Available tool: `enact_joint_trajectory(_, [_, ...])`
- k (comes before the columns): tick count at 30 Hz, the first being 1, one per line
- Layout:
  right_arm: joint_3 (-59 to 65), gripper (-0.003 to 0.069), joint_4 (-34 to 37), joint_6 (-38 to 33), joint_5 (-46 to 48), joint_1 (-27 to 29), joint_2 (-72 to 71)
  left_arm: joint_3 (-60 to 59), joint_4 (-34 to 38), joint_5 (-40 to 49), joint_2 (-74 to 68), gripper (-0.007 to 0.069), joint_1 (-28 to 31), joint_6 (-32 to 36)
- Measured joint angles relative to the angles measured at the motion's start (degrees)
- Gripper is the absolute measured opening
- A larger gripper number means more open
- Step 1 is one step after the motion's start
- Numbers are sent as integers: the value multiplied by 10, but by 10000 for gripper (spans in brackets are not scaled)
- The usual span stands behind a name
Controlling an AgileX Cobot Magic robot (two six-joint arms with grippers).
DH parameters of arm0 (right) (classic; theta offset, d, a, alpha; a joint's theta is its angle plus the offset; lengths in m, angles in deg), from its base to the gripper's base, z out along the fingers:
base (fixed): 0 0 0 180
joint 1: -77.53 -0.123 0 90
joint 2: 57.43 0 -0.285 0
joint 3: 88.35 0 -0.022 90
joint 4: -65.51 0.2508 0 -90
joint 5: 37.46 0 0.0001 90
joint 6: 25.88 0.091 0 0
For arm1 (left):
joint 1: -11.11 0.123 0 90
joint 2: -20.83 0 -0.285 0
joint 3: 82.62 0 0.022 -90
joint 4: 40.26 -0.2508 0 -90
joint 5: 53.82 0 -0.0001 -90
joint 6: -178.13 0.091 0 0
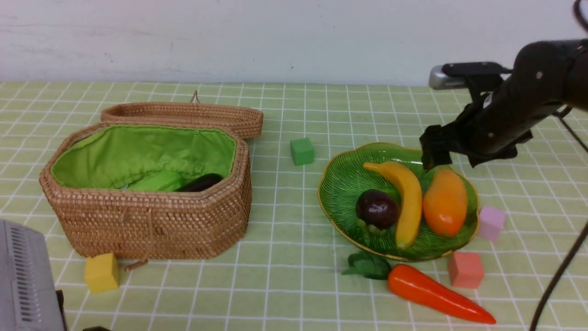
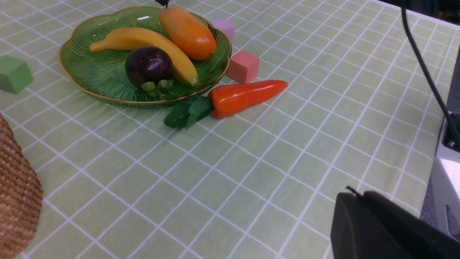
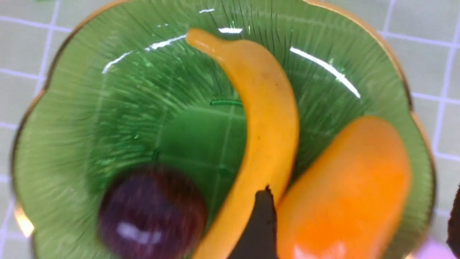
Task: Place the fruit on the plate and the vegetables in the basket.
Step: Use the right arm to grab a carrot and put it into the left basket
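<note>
The green plate [image 1: 344,184] holds the banana [image 1: 409,197], the orange mango [image 1: 444,202] and the round dark-purple fruit [image 1: 377,209]. My right gripper [image 1: 434,154] hovers over the plate's far edge, open and empty. In the right wrist view its jaws [image 3: 359,223] straddle the mango [image 3: 352,172], beside the banana [image 3: 266,108] and purple fruit [image 3: 151,212]. The carrot [image 1: 432,292] lies on the table in front of the plate. The open basket [image 1: 151,220] holds the light-green gourd [image 1: 156,181] and the eggplant [image 1: 202,182]. My left gripper [image 2: 359,198] is shut and empty, far from the carrot [image 2: 244,95].
Small cubes lie about: green [image 1: 302,151] between basket and plate, yellow [image 1: 102,272] before the basket, red-pink [image 1: 465,270] and lilac [image 1: 491,223] right of the plate. The basket lid [image 1: 183,117] lies behind it. Part of my left arm shows at the near left.
</note>
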Motion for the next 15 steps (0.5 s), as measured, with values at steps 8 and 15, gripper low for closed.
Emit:
enact_joint_trajectory(8, [39, 284, 50, -98, 238, 0, -147, 0, 0, -4, 0, 14, 0, 0])
enact_joint_trajectory(15, [242, 191, 131, -269, 156, -43, -257, 15, 1, -6, 0, 15, 0, 0])
